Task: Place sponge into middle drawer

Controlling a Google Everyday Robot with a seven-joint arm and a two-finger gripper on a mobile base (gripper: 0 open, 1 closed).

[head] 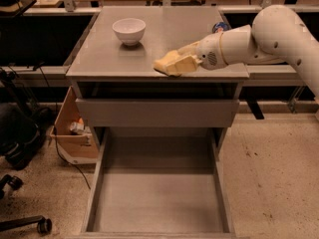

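Observation:
The yellow sponge is held in my gripper, just above the front edge of the grey cabinet top, right of centre. The cream fingers are shut on the sponge, and the white arm reaches in from the right. The middle drawer is pulled out wide below, a long grey tray with nothing in it. It lies lower than the gripper and nearer the camera. The drawer with the plain grey front panel sits between them, only slightly out.
A white bowl stands at the back left of the cabinet top. A cardboard box with items sits on the floor left of the cabinet, with cables and a chair base nearby. Tables stand behind.

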